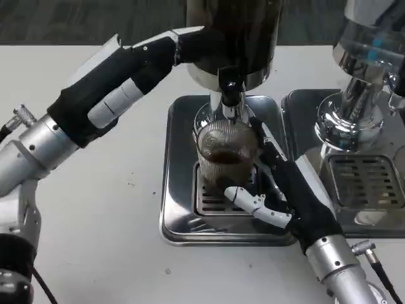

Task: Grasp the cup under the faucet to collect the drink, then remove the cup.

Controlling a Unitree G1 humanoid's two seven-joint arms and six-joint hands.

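Here the right hand [278,183] is open around the ribbed clear glass cup [226,155], holding dark drink, under the faucet [231,95]; at ten o'clock, the left hand [136,69] presses the dispenser [234,35], its fingers extended.

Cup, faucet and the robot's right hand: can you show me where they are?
cup [226,155]: head view, on its ribbed glass wall.
faucet [230,95]: head view, on the chrome spout above the cup.
right hand [288,190]: head view, on its black back beside the cup.
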